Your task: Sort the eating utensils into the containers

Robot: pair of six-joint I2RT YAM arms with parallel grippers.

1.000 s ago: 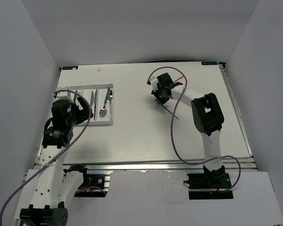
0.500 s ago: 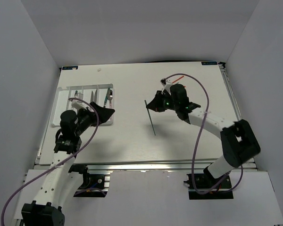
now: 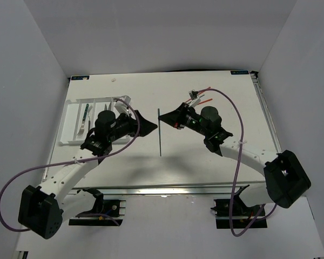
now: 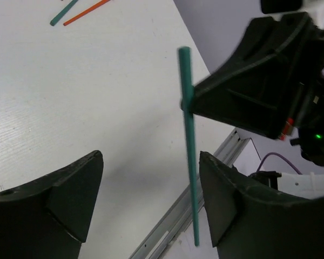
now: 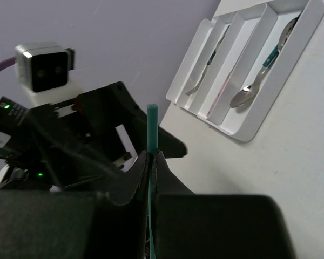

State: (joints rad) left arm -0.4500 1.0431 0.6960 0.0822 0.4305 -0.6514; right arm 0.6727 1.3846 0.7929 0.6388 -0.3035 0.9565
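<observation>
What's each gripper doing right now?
The left gripper is open, holding nothing.
The right gripper is shut on the thin teal-green chopstick.

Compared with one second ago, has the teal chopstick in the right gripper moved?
Yes. The teal chopstick, shut in the right gripper, has moved left, closer to the white tray, and is now near the open left gripper.

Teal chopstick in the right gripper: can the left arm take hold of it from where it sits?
Probably yes. The left gripper is open and faces the teal chopstick. The chopstick's free length sticks out beyond the right gripper, and nothing stands between it and the open jaws.
</observation>
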